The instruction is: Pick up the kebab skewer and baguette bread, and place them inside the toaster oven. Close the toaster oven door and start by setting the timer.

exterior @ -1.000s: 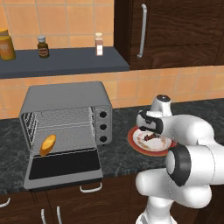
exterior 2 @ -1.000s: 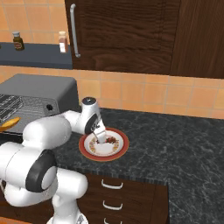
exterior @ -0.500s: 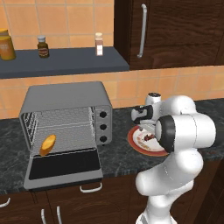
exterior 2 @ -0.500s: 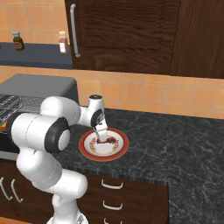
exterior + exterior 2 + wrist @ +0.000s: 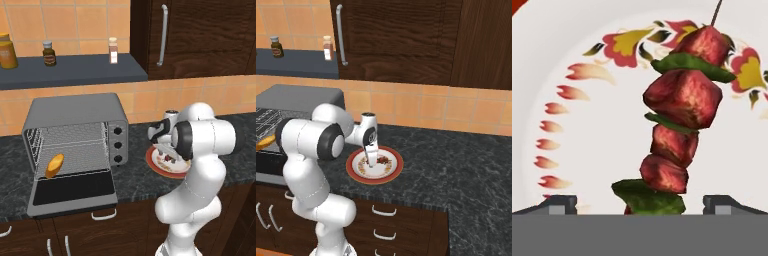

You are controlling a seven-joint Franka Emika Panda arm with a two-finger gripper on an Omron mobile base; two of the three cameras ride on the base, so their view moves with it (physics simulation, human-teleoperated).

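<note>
We see the gripper [image 5: 372, 161] pointing straight down over the plate [image 5: 358, 172], which stands on the dark counter [image 5: 456, 165] just right of the toaster oven [image 5: 75, 112]. Its two fingers are spread wide and hold nothing. In the hand view the fingertips [image 5: 559, 204] stand at both sides of the kebab skewer [image 5: 679, 125], apart from it. The skewer lies flat on the plate; its long axis runs from bottom to top of the hand view, a little tilted to the right, and the bare stick end points to the top. The toaster oven door [image 5: 72, 192] is folded down flat. The baguette bread [image 5: 54, 165] lies on the wire rack inside, at the left, with its long axis slanted.
</note>
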